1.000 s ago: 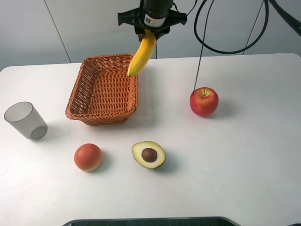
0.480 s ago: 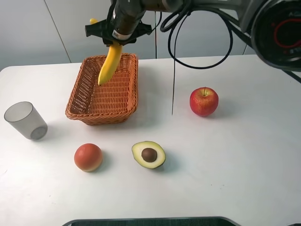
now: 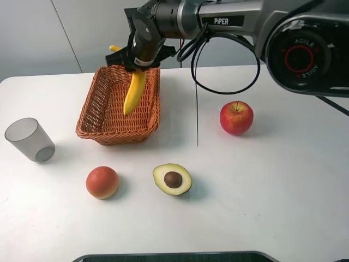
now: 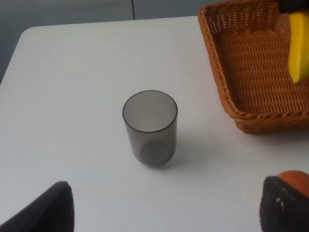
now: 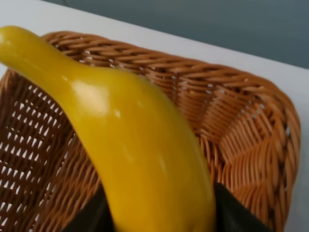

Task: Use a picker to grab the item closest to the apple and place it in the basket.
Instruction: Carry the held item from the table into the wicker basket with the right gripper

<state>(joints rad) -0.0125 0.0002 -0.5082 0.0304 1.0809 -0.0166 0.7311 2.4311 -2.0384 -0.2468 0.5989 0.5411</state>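
A yellow banana (image 3: 133, 93) hangs nearly upright over the inside of the wicker basket (image 3: 117, 136), its lower tip down among the walls. My right gripper (image 3: 143, 64) is shut on its upper part. The right wrist view is filled by the banana (image 5: 130, 135), with the basket (image 5: 241, 125) below it and dark fingers (image 5: 87, 220) at its sides. The red apple (image 3: 236, 118) sits on the table right of the basket. My left gripper (image 4: 166, 208) is open, low over the table near a cup, its fingertips (image 4: 48, 208) far apart.
A grey translucent cup (image 3: 30, 140) stands at the far left, also seen as the cup (image 4: 150, 126) before the left gripper. An orange round fruit (image 3: 102, 182) and a halved avocado (image 3: 172, 179) lie in front of the basket. A black cable (image 3: 197, 109) dangles between basket and apple.
My right gripper has carried the banana left from behind the basket's far right corner and lowered it over the basket's inside. More of the right arm has come into view.
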